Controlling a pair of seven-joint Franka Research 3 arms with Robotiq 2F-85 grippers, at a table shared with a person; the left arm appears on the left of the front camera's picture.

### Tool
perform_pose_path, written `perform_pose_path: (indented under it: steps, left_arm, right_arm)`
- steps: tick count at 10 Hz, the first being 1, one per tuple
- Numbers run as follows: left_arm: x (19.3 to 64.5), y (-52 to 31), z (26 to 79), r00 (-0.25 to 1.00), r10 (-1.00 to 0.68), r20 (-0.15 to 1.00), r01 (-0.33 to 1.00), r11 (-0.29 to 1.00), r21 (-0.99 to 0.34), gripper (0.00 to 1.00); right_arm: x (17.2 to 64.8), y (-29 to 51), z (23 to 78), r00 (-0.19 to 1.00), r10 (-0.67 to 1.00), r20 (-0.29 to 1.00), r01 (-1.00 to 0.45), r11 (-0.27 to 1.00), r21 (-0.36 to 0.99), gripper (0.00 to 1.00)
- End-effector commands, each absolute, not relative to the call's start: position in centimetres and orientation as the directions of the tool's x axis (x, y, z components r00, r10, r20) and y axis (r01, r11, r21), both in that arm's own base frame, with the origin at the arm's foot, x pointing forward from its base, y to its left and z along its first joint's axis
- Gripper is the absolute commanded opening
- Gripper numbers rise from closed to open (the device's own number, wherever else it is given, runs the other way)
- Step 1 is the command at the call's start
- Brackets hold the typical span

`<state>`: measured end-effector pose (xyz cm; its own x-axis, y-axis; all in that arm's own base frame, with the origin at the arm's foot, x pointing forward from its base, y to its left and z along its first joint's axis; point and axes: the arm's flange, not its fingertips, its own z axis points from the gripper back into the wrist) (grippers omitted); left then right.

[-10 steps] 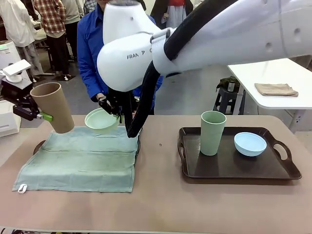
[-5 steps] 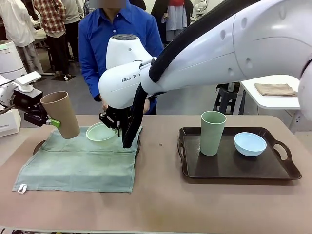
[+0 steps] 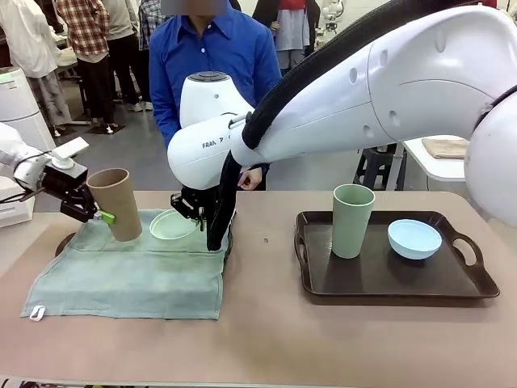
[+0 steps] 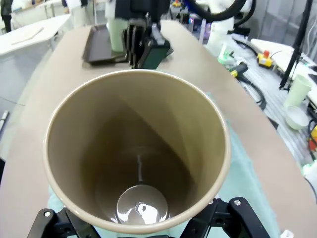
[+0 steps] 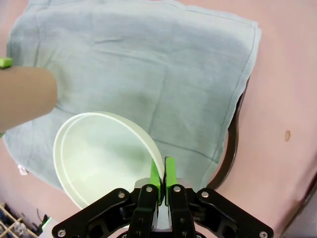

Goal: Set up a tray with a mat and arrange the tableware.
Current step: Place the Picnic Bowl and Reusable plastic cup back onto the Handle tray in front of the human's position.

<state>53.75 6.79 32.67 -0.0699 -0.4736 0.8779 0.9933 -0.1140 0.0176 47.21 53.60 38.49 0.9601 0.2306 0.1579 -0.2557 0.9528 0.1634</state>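
Tan cup (image 3: pixel 115 204) hangs near upright in the left claw (image 3: pixel 103 215), jaws spread around its wall, base low over the mat (image 3: pixel 129 275). Just beside it, the right claw (image 5: pixel 162 174) is pinched tight on the rim of the mint bowl (image 3: pixel 170 226), at the mat's far edge.

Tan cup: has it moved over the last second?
Yes. The tan cup has dropped and shifted right, now lower over the far-left corner of the green mat.
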Motion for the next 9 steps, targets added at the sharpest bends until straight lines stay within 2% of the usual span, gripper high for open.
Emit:
perform_pose_path:
  steps: [1, 9]
  left_arm:
    - [54.8, 6.5, 31.5, -0.119, -0.505, 0.855, 0.991, -0.120, 0.067, 0.86]
    - [55.2, 6.6, 29.6, -0.119, -0.505, 0.855, 0.991, -0.120, 0.067, 0.86]
  right_arm:
    - [47.3, 53.1, 37.9, 0.950, 0.242, 0.200, -0.276, 0.946, 0.168, 0.05]
    - [49.6, 52.6, 33.9, 0.945, 0.238, 0.223, -0.273, 0.952, 0.139, 0.05]
